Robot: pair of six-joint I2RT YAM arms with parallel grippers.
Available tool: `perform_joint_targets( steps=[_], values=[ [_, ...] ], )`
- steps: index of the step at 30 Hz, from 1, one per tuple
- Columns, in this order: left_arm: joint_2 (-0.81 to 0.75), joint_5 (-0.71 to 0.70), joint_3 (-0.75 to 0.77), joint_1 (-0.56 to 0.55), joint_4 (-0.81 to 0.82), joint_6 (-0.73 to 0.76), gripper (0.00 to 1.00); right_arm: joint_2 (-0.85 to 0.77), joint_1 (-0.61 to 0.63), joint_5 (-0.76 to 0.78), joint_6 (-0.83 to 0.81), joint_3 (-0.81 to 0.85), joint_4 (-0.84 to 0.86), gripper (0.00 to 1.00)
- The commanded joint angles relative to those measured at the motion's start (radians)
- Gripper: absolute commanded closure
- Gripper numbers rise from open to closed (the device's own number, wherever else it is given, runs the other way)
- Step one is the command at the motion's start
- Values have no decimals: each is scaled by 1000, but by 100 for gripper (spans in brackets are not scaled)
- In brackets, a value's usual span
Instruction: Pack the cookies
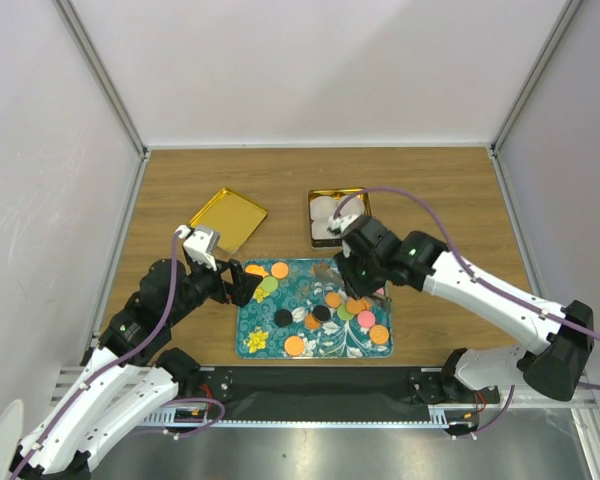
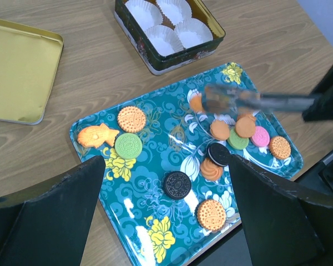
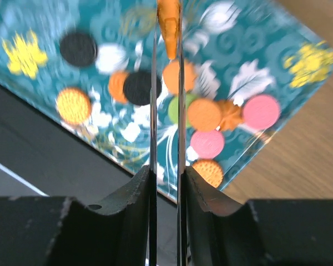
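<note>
One orange cookie (image 3: pixel 170 27) is pinched on its edge in the right end effector (image 3: pixel 168 11), over the other cookies (image 2: pixel 176 183) lying on the tray (image 2: pixel 77 136). The grip is thin, so it could slip and fall before the tin (image 2: pixel 172 62). The left end effector (image 1: pixel 245 285) is wide and empty. Brown wood surface (image 2: pixel 89 66), white walls (image 1: pixel 310 70) all round

The wooden counter (image 1: pixel 430 190) carries three things. A teal flowered tray (image 1: pixel 340 348) lies close to the near edge. Behind its left end a shallow gold lid (image 1: pixel 228 219) lies flat with its open side up, apart from the tray. Behind its right end stands a dark square tin (image 2: pixel 177 60), a strip of bare wood between them.
</note>
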Motion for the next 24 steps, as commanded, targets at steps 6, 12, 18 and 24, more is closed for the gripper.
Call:
perform_joint_targets(
  steps=[6, 12, 18, 24],
  values=[
    [-7, -1, 24, -9, 13, 19, 0, 30, -240, -31, 11, 205, 138, 89],
    [5, -13, 25, -8, 10, 18, 0, 203, -329, -34, 0, 317, 228, 89],
    [5, -27, 25, -8, 7, 15, 0, 415, -372, -15, -16, 467, 239, 91],
    [5, -27, 25, -6, 8, 13, 0, 548, -390, -14, -12, 523, 256, 92]
  ],
)
